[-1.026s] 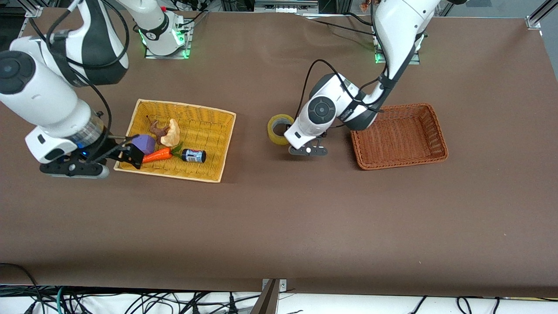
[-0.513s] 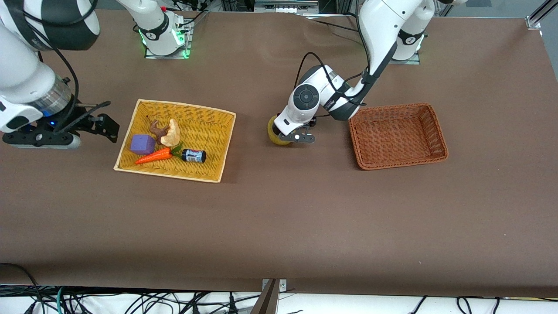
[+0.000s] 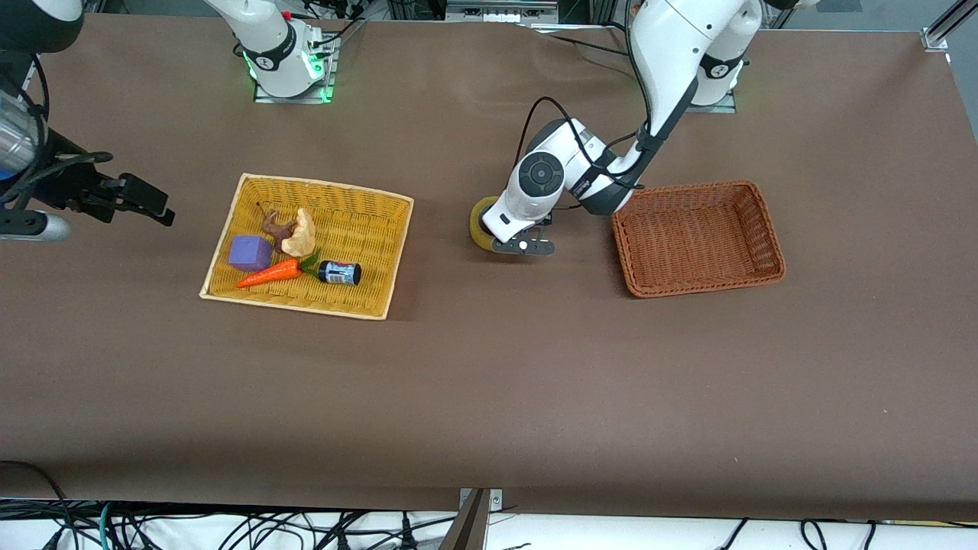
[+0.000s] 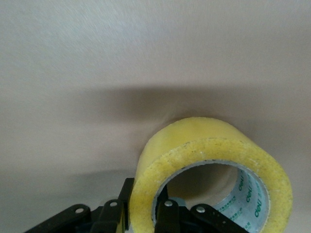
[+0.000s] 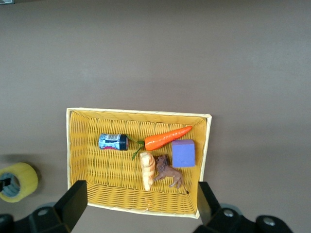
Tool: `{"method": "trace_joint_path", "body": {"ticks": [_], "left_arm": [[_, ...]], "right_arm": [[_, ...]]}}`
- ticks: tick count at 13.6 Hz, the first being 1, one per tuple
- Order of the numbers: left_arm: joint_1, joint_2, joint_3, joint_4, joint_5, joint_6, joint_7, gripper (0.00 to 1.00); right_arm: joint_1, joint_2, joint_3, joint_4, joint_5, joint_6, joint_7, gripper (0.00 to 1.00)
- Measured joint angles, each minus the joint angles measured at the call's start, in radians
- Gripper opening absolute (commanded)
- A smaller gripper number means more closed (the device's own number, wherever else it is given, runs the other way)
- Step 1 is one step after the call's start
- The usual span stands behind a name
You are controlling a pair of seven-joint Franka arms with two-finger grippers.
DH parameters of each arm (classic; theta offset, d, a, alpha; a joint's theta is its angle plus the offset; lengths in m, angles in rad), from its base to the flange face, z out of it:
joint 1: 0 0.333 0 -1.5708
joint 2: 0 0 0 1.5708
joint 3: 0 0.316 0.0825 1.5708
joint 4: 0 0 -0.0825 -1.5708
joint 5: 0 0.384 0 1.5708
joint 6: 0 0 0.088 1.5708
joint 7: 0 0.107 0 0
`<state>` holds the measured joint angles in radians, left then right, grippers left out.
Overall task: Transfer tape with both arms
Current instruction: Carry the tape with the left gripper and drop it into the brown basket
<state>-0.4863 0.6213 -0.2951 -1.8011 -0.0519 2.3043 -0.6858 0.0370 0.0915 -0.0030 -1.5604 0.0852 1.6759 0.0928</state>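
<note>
The tape [image 3: 480, 224], a yellowish roll with a grey core, rests on the brown table between the two baskets. My left gripper [image 3: 500, 238] is down on it. In the left wrist view the left gripper [image 4: 146, 213] is shut on the wall of the tape [image 4: 209, 145], one finger inside the core and one outside. My right gripper [image 3: 130, 200] hangs open and holds nothing, above the table at the right arm's end, beside the yellow basket [image 3: 321, 186]. In the right wrist view the right gripper [image 5: 141, 206] looks down on that yellow basket [image 5: 138, 112], with the tape [image 5: 19, 180] off to one side.
The yellow basket holds a purple block [image 3: 249, 253], a carrot [image 3: 269, 273], a dark bottle [image 3: 339, 273], a bread piece [image 3: 299, 233] and a brown toy animal [image 3: 276, 225]. A brown basket [image 3: 691, 289] stands toward the left arm's end, close to the left arm's wrist.
The left gripper came over the tape from the brown basket's side and shut on its wall. The right arm drew away from the yellow basket toward its own table end.
</note>
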Motion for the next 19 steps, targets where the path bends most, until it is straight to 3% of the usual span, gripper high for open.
{"method": "trace_joint_path", "body": {"ticks": [2, 6, 10, 13, 14, 15, 16, 19], "left_arm": [[0.049, -0.050, 0.006, 0.053, 0.004, -0.152, 0.000, 0.00], [0.244, -0.159, 0.012, 0.147, 0.028, -0.492, 0.136, 0.00], [0.466, -0.174, 0.014, 0.097, 0.119, -0.563, 0.388, 0.00], [0.524, -0.167, 0.012, -0.001, 0.205, -0.558, 0.425, 0.04], [0.544, -0.164, 0.011, -0.035, 0.219, -0.543, 0.450, 0.23], [0.568, -0.163, 0.011, -0.071, 0.223, -0.509, 0.481, 0.87], [0.590, -0.161, 0.011, -0.106, 0.224, -0.468, 0.502, 1.00], [0.614, -0.156, 0.007, -0.121, 0.224, -0.463, 0.523, 1.00]], "right_arm": [[0.001, 0.008, 0.001, 0.001, -0.004, 0.000, -0.083, 1.00], [0.004, 0.031, 0.004, 0.004, -0.077, 0.000, -0.135, 1.00], [0.006, 0.031, 0.006, 0.018, -0.089, -0.001, -0.135, 1.00], [0.007, 0.032, 0.006, 0.019, -0.089, -0.001, -0.135, 1.00], [0.007, 0.032, 0.006, 0.019, -0.091, -0.001, -0.135, 1.00], [0.007, 0.032, 0.006, 0.019, -0.094, -0.001, -0.135, 1.00], [0.006, 0.032, 0.006, 0.019, -0.094, -0.001, -0.135, 1.00], [0.005, 0.033, 0.003, 0.019, -0.095, -0.001, -0.135, 1.00]]}}
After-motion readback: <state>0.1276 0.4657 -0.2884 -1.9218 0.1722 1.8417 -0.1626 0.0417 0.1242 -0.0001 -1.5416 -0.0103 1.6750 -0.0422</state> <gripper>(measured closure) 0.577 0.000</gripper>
